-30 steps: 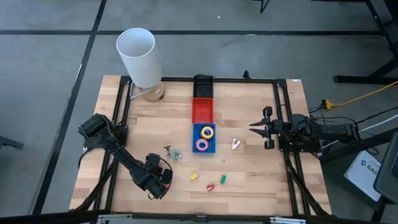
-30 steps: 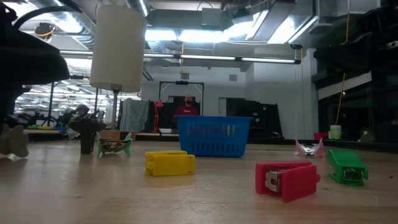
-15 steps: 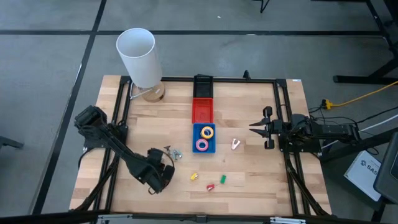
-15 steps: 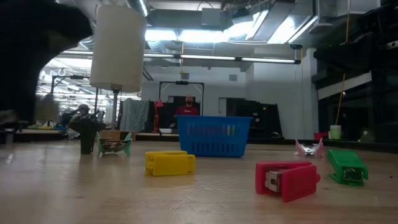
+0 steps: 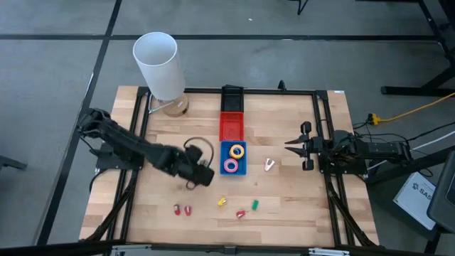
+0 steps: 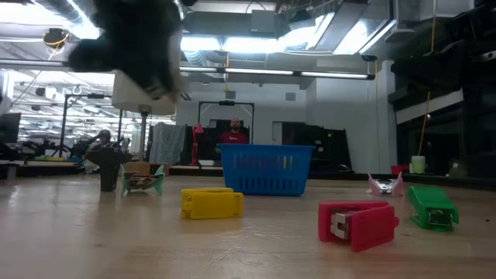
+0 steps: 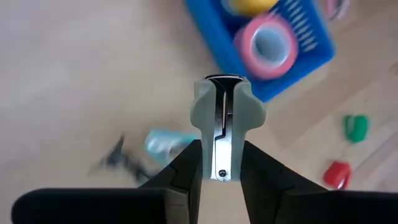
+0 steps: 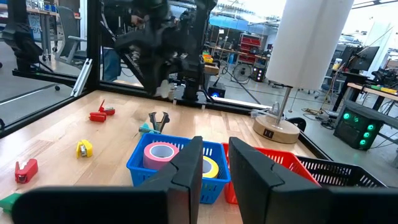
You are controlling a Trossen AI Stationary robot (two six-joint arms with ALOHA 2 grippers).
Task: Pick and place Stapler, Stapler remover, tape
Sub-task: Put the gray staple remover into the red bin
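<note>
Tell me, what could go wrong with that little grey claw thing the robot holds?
1. The left gripper pinches the pale grey claw-shaped staple remover only by one end, so it might slip out.
2. It hangs beside the blue plastic basket holding a pink tape roll; it could land with the tape or clip the rim.

Two tape rolls [image 5: 234, 158] lie in a basket [image 5: 222, 168] at the desk [image 5: 284, 114] centre. Small staplers [image 5: 238, 207] sit at its six o'clock, a lamp [image 5: 160, 67] at eleven, a remover [image 5: 269, 165] at three.
</note>
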